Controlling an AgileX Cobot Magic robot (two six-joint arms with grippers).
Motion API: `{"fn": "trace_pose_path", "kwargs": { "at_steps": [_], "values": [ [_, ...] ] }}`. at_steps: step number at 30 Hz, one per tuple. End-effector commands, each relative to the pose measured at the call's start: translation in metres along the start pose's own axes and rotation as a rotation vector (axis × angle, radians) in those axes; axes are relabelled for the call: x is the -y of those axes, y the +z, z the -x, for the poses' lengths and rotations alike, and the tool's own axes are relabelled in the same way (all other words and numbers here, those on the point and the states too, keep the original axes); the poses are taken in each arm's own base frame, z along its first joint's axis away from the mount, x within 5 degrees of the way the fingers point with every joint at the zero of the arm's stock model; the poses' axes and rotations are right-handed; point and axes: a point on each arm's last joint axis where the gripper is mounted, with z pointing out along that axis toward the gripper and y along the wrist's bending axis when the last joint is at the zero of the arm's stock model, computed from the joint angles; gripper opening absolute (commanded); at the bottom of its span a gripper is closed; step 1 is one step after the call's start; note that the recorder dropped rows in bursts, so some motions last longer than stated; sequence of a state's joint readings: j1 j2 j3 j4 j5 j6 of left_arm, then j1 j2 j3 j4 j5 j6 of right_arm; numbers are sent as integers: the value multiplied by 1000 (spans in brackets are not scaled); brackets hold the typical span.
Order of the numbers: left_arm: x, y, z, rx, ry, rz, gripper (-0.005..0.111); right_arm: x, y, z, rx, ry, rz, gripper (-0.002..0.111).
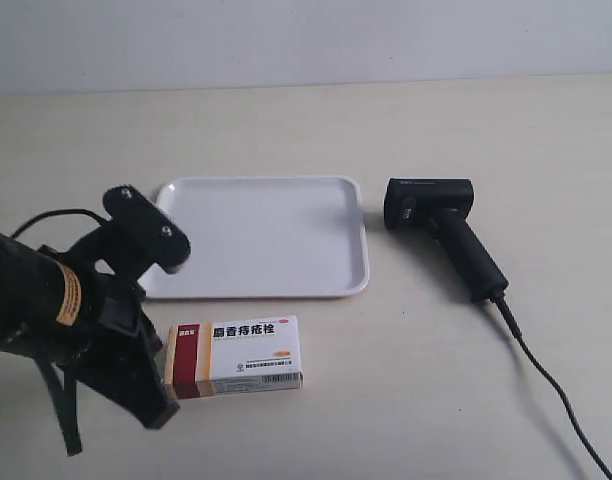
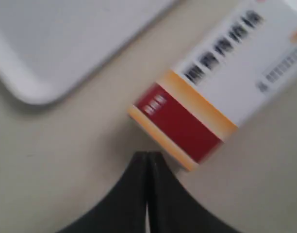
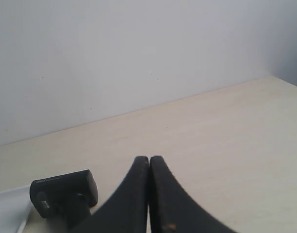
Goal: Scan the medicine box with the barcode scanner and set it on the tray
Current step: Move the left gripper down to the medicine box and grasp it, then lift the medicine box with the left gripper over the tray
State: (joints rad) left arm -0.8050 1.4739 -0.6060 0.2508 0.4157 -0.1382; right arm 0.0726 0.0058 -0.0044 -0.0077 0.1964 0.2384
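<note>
Carton position relative to the left fingertips governs the next step. Medicine box (image 1: 234, 357) lies flat on the table (image 1: 546, 130), label up, just in front of the near rim of the tray (image 1: 356, 240) and not touching it; the tray holds nothing visible. Long axis of the box runs roughly parallel to that rim in the exterior view, with the dark red and tan end pointing toward the arm at that view's left.

Left wrist view: left gripper (image 2: 147, 156) has its two black fingers pressed together, clenched on nothing. Tips sit just beside the red-striped end of the box, at its corner; whether they touch the cardboard cannot be told, the picture being blurred. Box extends away from the tips along its length, so the fingers face a short end, not the long sides.

Right wrist view: right gripper (image 3: 149, 160) likewise closed and empty. Barcode scanner (image 1: 443, 232) rests on its side on the table beside the tray's right edge, head toward the back wall, handle and cable trailing forward; it appears near the right fingertips, off to one side.

Judgement: nothing grasped yet, task at its start. Left arm is the nearer to the box, right arm to the scanner. Fingers must open and straddle the narrow width before any lift; closed as they are, an advance would likely push the carton.
</note>
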Motion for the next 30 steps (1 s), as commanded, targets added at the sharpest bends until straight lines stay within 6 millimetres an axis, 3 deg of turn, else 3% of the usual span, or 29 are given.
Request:
{"fn": "trace_pose_path", "kwargs": {
  "at_steps": [1,5,7,11,15,16,22,24,27,30],
  "values": [
    [20,-12,19,108,158,-276,0,0,0,0,13,-2,-3,0],
    [18,-13,31,243,142,-246,2,0,0,0,13,-2,-3,0],
    [17,-10,32,246,133,-235,12,0,0,0,13,-2,-3,0],
    [16,3,28,223,115,-212,55,0,0,0,13,-2,-3,0],
    [18,19,22,167,262,-206,101,0,0,0,13,-2,-3,0],
    [17,23,22,165,284,-199,105,0,0,0,13,-2,-3,0],
    [14,56,20,136,382,-125,104,0,0,0,13,-2,-3,0],
    [15,63,16,107,390,-134,94,0,0,0,13,-2,-3,0],
    [15,67,16,105,389,-124,50,0,0,0,13,-2,-3,0],
    [12,61,21,142,404,-95,13,0,0,0,13,-2,-3,0]
  ]
}}
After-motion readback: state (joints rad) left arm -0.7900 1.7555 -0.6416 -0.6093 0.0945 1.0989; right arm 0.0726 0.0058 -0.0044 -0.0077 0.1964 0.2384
